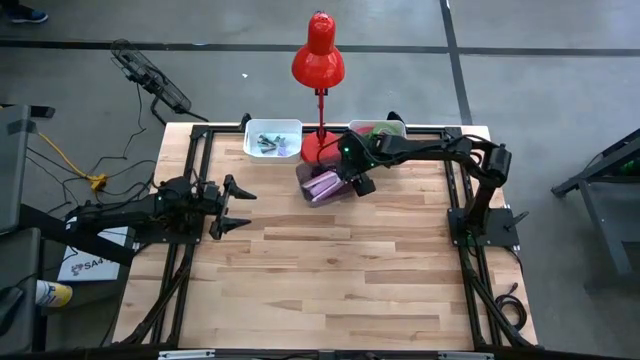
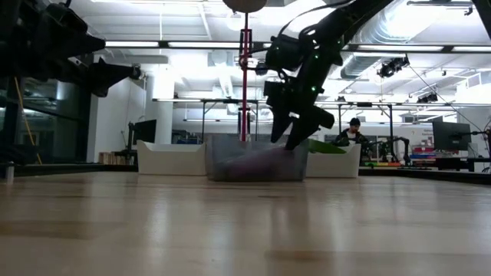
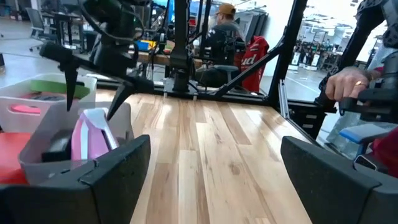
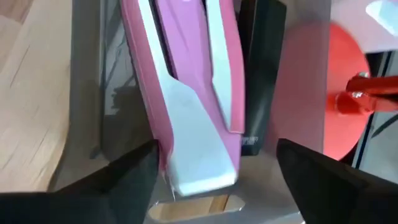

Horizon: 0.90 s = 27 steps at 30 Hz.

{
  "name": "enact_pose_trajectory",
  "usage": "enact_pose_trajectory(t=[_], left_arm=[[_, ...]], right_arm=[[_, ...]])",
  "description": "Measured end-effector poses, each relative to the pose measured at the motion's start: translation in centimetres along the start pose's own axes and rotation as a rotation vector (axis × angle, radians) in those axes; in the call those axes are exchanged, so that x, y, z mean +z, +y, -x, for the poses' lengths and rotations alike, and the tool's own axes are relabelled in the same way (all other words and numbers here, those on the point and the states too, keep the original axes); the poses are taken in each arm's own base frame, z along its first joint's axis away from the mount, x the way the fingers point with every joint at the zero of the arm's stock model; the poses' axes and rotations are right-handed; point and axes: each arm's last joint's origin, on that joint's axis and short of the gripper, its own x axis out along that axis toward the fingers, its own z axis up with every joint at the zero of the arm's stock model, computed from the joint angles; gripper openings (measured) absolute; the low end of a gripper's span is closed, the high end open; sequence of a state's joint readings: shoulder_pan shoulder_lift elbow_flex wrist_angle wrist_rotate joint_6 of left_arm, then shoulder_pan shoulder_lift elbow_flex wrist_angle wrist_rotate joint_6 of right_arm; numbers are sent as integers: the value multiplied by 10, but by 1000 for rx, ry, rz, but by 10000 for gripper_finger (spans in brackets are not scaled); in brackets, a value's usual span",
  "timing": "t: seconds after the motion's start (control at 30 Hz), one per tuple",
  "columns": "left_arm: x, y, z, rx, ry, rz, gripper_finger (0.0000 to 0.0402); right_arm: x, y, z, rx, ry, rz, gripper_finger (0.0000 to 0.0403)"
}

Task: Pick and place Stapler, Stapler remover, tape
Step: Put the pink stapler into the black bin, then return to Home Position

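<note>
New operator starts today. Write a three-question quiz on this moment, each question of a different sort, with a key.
1. True or false: the pink stapler lies in the clear bin.
2. Which gripper is above that bin? A) left gripper B) right gripper
3. Fill in: the red lamp stands between two white ____ at the table's far edge.

Key
1. True; the right wrist view shows it lying in the bin beside a black item.
2. B; its fingers stand apart over the stapler, not gripping it. The left gripper waits open above the table's left side.
3. Trays: left tray, right tray.
</note>
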<state>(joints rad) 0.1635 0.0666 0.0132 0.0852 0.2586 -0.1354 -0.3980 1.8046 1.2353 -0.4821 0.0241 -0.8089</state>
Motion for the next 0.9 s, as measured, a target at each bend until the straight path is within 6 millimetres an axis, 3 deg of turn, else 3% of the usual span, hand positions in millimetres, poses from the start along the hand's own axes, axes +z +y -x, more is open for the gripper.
enact_pose_trajectory(t=[0.27, 0.4, 0.57, 0.67, 0.73, 0.8, 0.9], left_arm=[[-3, 0, 0, 0, 29, 30, 356], [-4, 0, 0, -1, 37, 23, 356], [-1, 0, 0, 11, 36, -58, 356], [3, 0, 1, 34, 58, -82, 356], [3, -2, 2, -40, 58, -125, 356], [4, -4, 2, -95, 59, -91, 356], [4, -3, 2, -73, 63, 10, 356]], right_arm=[[7, 1, 9, 35, 40, -77, 330], [14, -2, 25, 69, 49, -176, 331], [15, -7, 65, 162, -109, -289, 331], [7, -11, 94, 142, -136, -346, 331], [2, -12, 115, 115, -161, -389, 332], [-4, -11, 134, 74, -222, -435, 332], [-19, 3, 147, 3, -333, -468, 332]])
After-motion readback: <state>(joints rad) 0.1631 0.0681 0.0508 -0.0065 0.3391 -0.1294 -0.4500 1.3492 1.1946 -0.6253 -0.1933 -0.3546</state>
